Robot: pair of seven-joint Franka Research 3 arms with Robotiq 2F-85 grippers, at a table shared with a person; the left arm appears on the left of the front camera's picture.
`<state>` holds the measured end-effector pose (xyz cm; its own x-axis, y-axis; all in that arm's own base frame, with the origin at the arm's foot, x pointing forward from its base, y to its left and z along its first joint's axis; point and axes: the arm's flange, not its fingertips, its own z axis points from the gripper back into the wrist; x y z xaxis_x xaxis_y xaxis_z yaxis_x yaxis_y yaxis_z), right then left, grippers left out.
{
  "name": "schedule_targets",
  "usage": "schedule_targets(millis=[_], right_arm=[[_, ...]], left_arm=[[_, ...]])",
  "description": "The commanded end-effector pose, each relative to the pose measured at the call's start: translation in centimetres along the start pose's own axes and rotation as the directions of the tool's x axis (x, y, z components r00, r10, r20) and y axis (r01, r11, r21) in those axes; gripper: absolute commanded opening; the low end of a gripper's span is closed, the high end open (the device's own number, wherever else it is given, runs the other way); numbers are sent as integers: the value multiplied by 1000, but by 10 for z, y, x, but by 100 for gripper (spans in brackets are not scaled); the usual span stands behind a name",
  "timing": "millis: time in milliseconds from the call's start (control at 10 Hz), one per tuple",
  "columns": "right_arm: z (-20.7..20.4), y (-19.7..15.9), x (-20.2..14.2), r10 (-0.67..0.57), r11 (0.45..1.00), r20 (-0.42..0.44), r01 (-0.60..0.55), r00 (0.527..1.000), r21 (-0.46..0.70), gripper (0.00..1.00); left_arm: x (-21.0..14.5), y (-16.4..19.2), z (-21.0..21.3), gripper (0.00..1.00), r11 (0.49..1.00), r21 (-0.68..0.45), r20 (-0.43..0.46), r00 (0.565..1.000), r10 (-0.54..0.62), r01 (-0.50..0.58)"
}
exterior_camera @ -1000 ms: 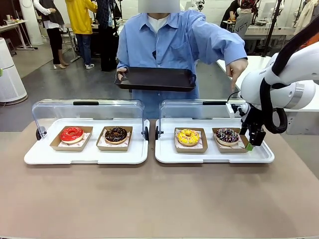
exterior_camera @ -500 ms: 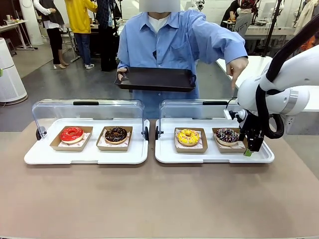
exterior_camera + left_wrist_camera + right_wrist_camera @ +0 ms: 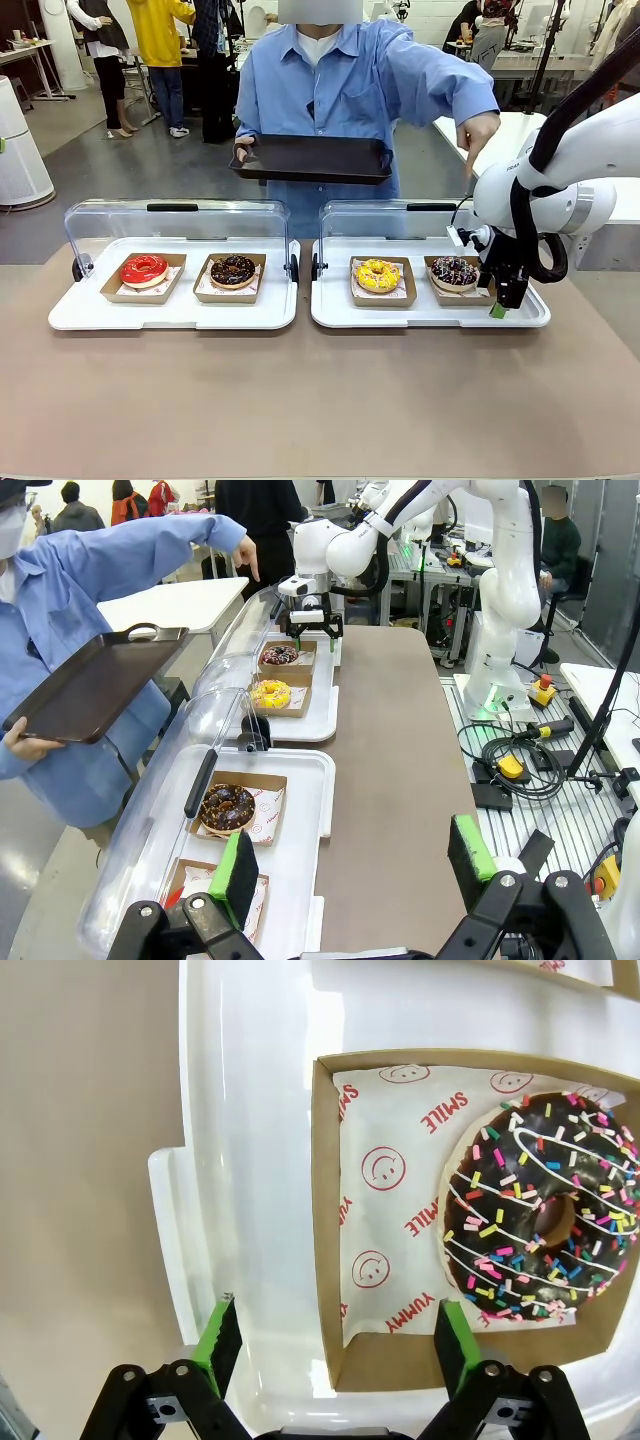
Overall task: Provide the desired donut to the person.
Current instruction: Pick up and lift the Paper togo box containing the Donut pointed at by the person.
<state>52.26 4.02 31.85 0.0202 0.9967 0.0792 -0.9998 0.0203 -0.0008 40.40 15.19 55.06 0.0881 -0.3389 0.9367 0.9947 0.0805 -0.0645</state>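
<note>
1. The person [image 3: 330, 90] in the light blue shirt stands at the far side of the tabletop [image 3: 300, 400] and holds a dark tray [image 3: 312, 158] level in front of the body with one hand.
2. The person's other hand [image 3: 478, 132] is stretched out, and its index finger points down toward the sprinkled donut [image 3: 456, 270].
3. The sprinkled donut has chocolate glaze, white lines and coloured sprinkles. It lies on printed paper in a brown cardboard box [image 3: 330, 1210], at the right end of the right white tray [image 3: 430, 315].
4. On the same tray, just beside it, a yellow donut [image 3: 377, 274] sits in its own box. The clear lid [image 3: 390, 215] stands open behind them.
5. The left white tray [image 3: 170, 315] carries a red donut [image 3: 144, 269] and a chocolate donut [image 3: 233, 269], each in a box.
6. The right fingers [image 3: 506, 293] point down at the right end of the sprinkled donut's box. They are spread wide and hold nothing.
7. In the right wrist view, one green pad is over the white tray outside the box. The other pad is over the box, near the donut's rim, so one side wall of the box lies between them. I cannot tell if the pads touch anything.
8. The left fingers [image 3: 238, 875] are also wide apart and empty. In the left wrist view, one pad shows in front of the left white tray and the other in front of the bare tabletop.
</note>
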Motion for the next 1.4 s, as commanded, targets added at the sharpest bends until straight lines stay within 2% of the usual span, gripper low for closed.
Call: schedule_targets(millis=[0, 100, 200, 300, 500, 600, 700, 800, 1300], right_arm=[[-3, -3, 0, -18, 1000, -22, 18, 1000, -22, 100], [-3, -2, -1, -10, 1000, -21, 10, 1000, -30, 41], [-2, -3, 0, -10, 999, -17, 10, 1000, -31, 40], [-2, -2, 0, -11, 999, -15, 11, 1000, -32, 0], [-1, -2, -1, -11, 999, -11, 11, 1000, -36, 0], [-1, -2, -1, -12, 999, -11, 11, 1000, -37, 13], [-1, -2, -1, -14, 999, -10, 13, 1000, -38, 4], [0, -2, -2, -15, 999, -10, 15, 1000, -36, 0], [12, 11, -3, 8, 998, -15, -8, 1000, -59, 0]], left_arm=[[1, -1, 1, 100, 1000, -3, 5, 1000, -4, 4], [1, -1, 1, 100, 1000, -3, 5, 1000, -4, 4], [1, -1, 1, 100, 1000, -3, 5, 1000, -4, 4], [1, -1, 1, 100, 1000, -3, 5, 1000, -4, 4], [1, -1, 1, 100, 1000, -3, 5, 1000, -4, 4], [1, -1, 1, 100, 1000, -3, 5, 1000, -4, 4], [1, -1, 1, 100, 1000, -3, 5, 1000, -4, 4], [1, -1, 1, 100, 1000, -3, 5, 1000, -4, 4], [1, -1, 1, 100, 1000, -3, 5, 1000, -4, 4]])
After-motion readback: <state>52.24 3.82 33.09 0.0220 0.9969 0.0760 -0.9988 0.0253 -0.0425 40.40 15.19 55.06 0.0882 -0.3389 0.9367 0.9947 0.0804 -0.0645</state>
